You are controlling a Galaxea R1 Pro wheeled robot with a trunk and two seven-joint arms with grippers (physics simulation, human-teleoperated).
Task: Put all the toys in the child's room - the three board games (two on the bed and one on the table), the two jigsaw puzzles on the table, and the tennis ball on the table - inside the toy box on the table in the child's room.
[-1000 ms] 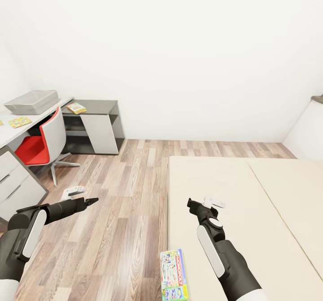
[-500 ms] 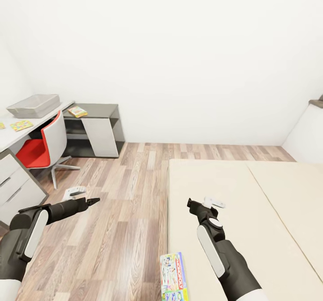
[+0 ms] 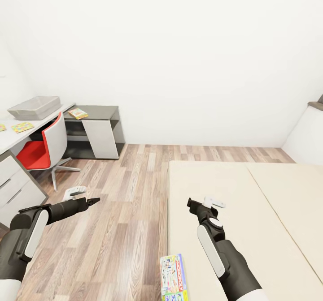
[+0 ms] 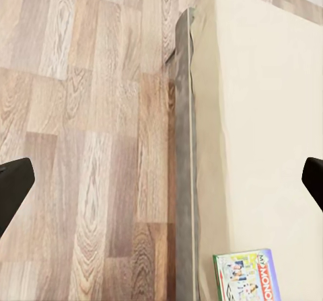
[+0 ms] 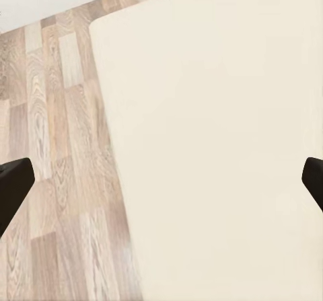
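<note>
Monopoly box [image 3: 173, 277] on bed [image 3: 251, 211] below me; both my jaws wide, empty; next: lower right gripper [image 3: 207, 203] onto it.

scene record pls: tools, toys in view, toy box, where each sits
left tool: open, empty, over the wood floor
right tool: open, empty, over the bed
Monopoly box: flat on the bed, near its floor-side edge
toy box: on the table, far left
jigsaw puzzle: on the table, outside the toy box
chair: red seat, at the table
</note>
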